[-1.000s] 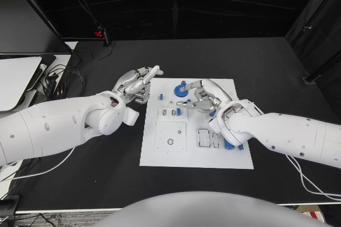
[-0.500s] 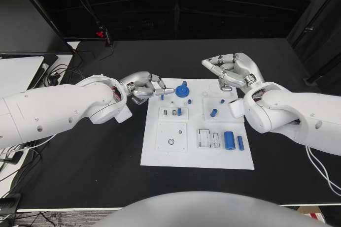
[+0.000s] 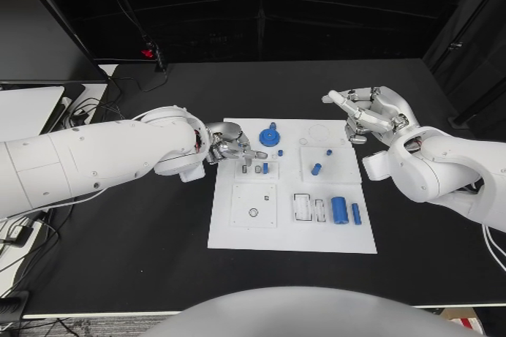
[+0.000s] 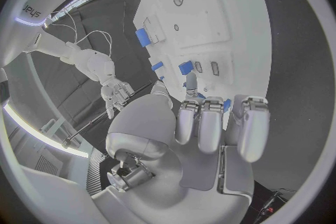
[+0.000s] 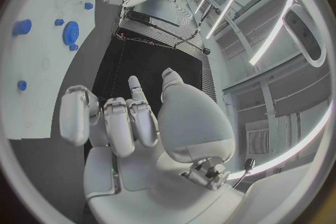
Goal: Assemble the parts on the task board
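Overhead, one task board point(image 3: 243, 231), one blue gear point(image 3: 270, 137), two robot hands

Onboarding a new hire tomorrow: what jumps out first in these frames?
The white task board in the middle of the black table, dotted with small blue parts, the round blue gear near its far edge standing out most. The left hand reaches over the board's left edge by a small blue peg. The right hand is raised off the board's far right corner, holding nothing.
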